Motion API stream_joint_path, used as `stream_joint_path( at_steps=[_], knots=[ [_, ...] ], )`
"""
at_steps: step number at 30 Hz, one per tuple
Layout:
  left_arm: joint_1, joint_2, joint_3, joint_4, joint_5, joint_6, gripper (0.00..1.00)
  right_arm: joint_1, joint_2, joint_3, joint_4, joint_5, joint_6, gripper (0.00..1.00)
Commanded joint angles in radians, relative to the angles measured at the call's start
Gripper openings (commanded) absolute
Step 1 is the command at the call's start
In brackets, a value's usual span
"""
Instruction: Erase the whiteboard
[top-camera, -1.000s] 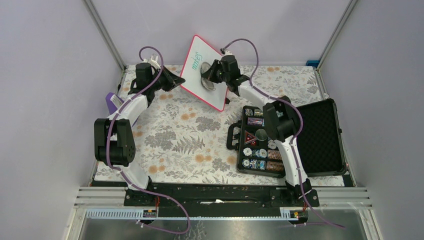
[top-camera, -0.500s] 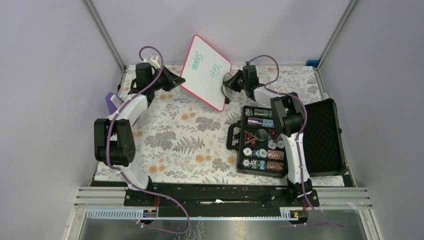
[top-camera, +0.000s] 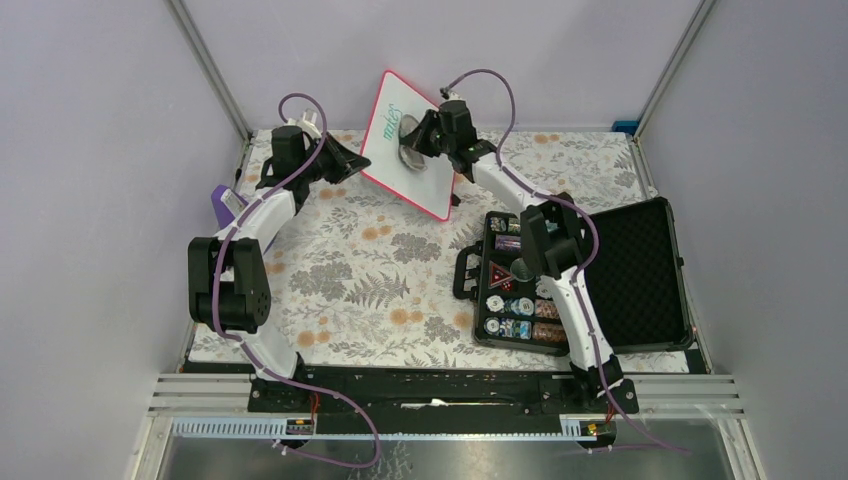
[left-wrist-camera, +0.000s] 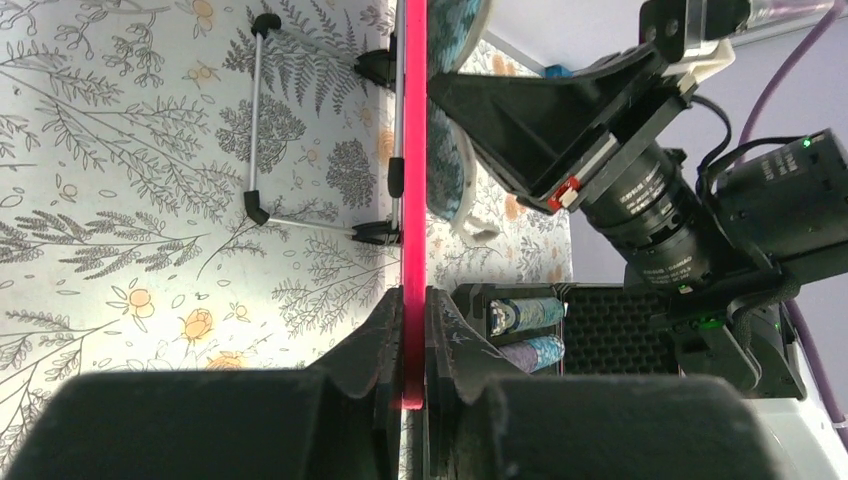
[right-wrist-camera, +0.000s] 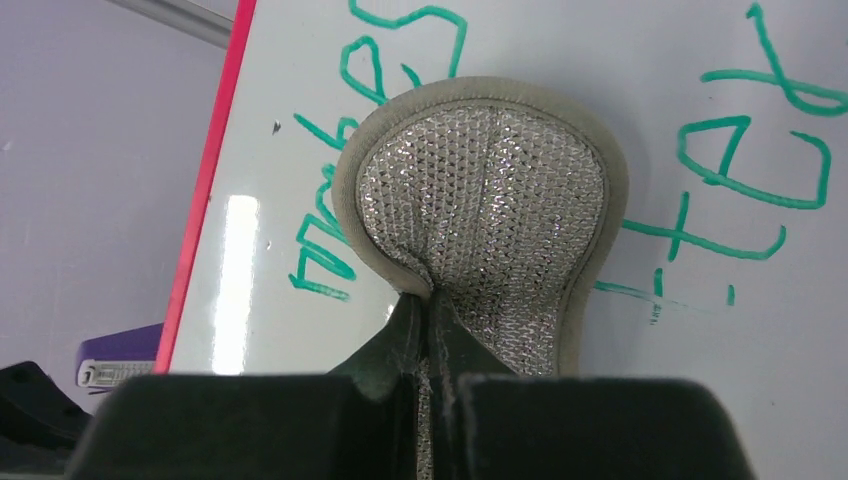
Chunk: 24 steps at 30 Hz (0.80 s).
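The whiteboard, white with a red rim, stands tilted up at the back of the table and carries green handwriting. My left gripper is shut on its left rim; in the left wrist view the red rim runs edge-on between the closed jaws. A round silver-mesh pad with a beige border lies flat against the board's face over part of the writing, and my right gripper is shut on it. From above, that gripper is at the board's upper middle.
An open black case of poker chips lies at the right, under the right arm. A purple object sits at the table's left edge. The board's wire stand sticks out behind it over the floral cloth.
Half a second ago the right gripper and pad were at the board's right edge; now they are back on its face, over the writing. The left gripper has held still.
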Motion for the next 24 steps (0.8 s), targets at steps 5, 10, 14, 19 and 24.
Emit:
stream_joint_path(
  at_steps=[5, 10, 14, 19, 24],
  knots=[
    [-0.046, -0.013, 0.04, -0.06, 0.049, 0.029, 0.0, -0.096, 0.106, -0.112, 0.016, -0.058, 0.116, 0.0],
    [-0.041, -0.008, 0.044, -0.06, 0.054, 0.025, 0.0, -0.197, 0.048, -0.382, 0.185, -0.11, 0.235, 0.0],
    [-0.041, -0.012, 0.042, -0.06, 0.058, 0.026, 0.0, -0.192, 0.08, -0.293, 0.126, -0.139, 0.183, 0.0],
    [-0.04, -0.013, 0.043, -0.064, 0.059, 0.03, 0.0, -0.129, 0.037, -0.216, 0.096, -0.118, 0.079, 0.0],
    [-0.031, 0.002, 0.063, -0.092, 0.066, 0.038, 0.0, -0.047, -0.081, -0.207, 0.111, -0.045, -0.052, 0.0]
  ],
)
